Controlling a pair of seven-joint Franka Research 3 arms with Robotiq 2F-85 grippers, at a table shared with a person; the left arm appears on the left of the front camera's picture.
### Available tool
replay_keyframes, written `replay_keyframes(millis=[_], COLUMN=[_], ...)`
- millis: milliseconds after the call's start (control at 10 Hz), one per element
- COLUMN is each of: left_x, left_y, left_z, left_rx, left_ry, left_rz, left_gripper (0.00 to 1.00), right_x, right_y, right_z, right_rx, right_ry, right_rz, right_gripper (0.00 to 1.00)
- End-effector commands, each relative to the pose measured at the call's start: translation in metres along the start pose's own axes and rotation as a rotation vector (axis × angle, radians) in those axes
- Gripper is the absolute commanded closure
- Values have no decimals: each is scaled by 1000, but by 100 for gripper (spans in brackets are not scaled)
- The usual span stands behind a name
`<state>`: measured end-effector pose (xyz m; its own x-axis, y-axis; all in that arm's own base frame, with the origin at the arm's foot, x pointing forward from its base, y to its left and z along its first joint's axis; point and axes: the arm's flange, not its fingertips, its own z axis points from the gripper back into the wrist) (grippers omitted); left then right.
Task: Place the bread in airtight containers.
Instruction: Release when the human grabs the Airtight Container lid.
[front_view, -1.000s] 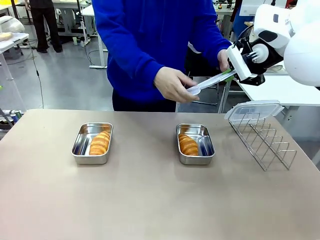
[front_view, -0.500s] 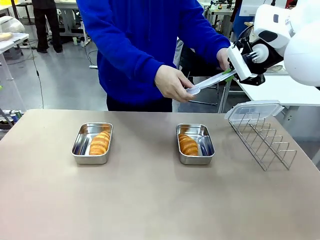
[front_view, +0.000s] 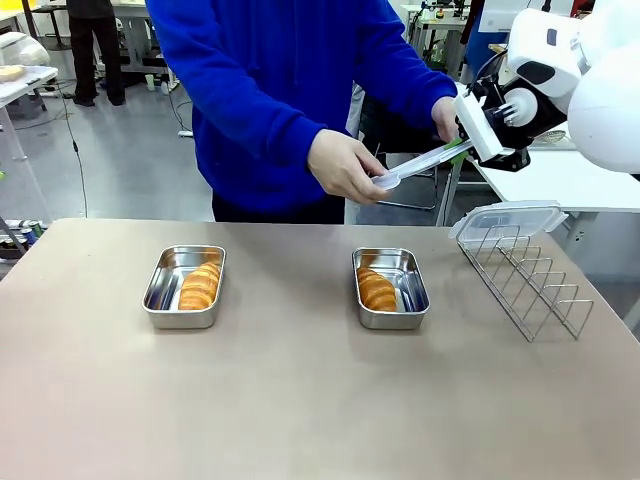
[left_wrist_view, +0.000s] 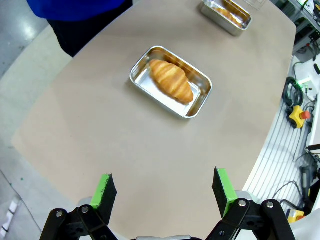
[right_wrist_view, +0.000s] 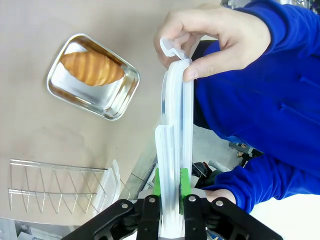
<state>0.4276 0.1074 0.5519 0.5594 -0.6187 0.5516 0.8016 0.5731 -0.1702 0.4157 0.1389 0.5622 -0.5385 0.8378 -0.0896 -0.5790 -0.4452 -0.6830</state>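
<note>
Above brown table (front_view: 300, 400): right gripper (right_wrist_view: 170, 182) pinching clear lid (right_wrist_view: 175, 115), person's hand (right_wrist_view: 220, 40) gripping its far end; left gripper (left_wrist_view: 162, 192) hovering spread wide

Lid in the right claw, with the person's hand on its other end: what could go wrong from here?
The right claw is shut on one end of the lid while the person's hand pinches the other; a pull before release could bend it or wrench it loose.
The hand holds just the tip near the tab, so an early release might drop it.
A second lid rests on the wire rack near that arm; a careless retreat could knock it off.
</note>
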Motion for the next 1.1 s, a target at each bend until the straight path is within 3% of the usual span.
replay_keyframes(millis=[0, 100, 200, 400, 500, 600, 700, 1000], left_x=[2, 2, 2, 2, 2, 2, 2, 2], left_y=[-1, -1, -1, -1, -1, -1, -1, -1], left_z=[1, 1, 1, 1, 1, 1, 1, 1], left_rx=[-10, -10, -10, -10, -10, -10, -10, -10], left_ry=[-12, -12, -12, -12, -12, -12, -12, -12], left_rz=[-3, -3, -3, -3, -3, -3, -3, -3], left_gripper=[0, 0, 0, 0, 0, 0, 0, 0], right_x=[0, 2, 3, -2, -11, -27, -49, -130], right_y=[0, -2, -4, -11, -12, -13, -8, 24], right_z=[0, 8, 22, 64, 85, 105, 123, 151], right_rx=[0, -5, -6, -4, -3, -23, -48, -59], right_ry=[0, -17, -33, -74, -142, -172, -228, -271], right_rz=[0, -30, -70, -201, -291, -383, -472, -792], right_gripper=[30, 28, 0, 0, 5, 0, 0, 0])
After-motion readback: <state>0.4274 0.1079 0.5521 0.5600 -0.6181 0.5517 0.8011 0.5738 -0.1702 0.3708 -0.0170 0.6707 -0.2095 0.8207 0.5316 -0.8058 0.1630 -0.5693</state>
